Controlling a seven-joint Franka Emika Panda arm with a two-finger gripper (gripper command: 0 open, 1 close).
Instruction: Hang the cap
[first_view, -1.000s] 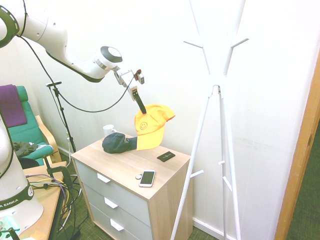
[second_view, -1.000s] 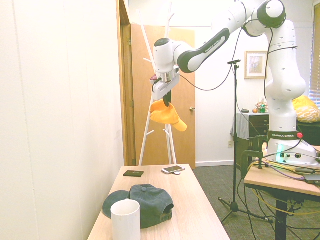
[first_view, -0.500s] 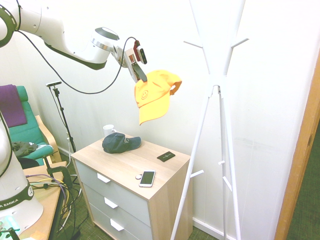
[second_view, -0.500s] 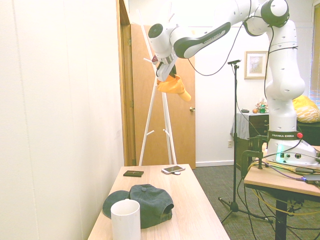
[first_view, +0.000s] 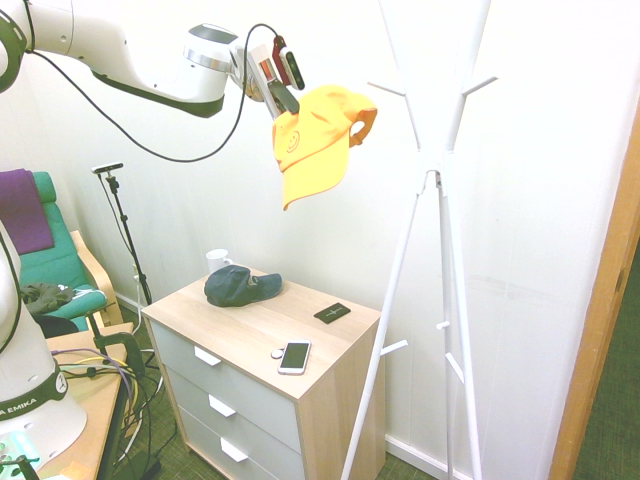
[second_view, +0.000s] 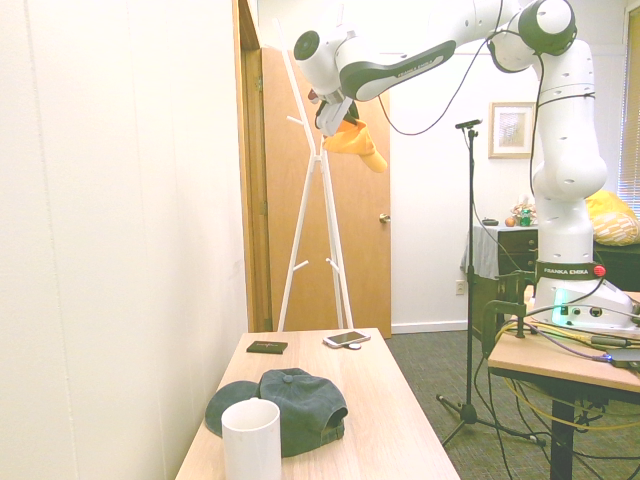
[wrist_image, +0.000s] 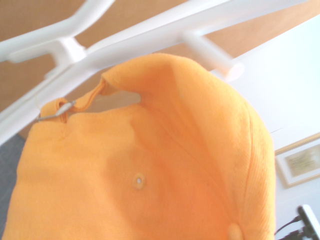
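Observation:
The yellow-orange cap (first_view: 318, 138) with a black smiley face hangs in the air, high above the dresser, brim pointing down. My gripper (first_view: 284, 99) is shut on its crown edge and holds it just left of the white coat stand (first_view: 432, 170). In the second exterior view the cap (second_view: 355, 142) sits close to the coat stand's (second_view: 322, 190) upper pegs. In the wrist view the cap's (wrist_image: 150, 170) crown and back strap fill the picture, with white pegs (wrist_image: 210, 55) right behind them.
A dark navy cap (first_view: 238, 286), a white mug (first_view: 217, 260), a phone (first_view: 294, 356) and a small black card (first_view: 332, 313) lie on the wooden dresser (first_view: 330, 345). A green armchair (first_view: 55, 262) stands at the left. An orange-brown door (second_view: 360, 230) is behind the stand.
The arm has lifted the cap from just above the dresser up and toward the coat stand's upper pegs. The grip has stayed shut on it.

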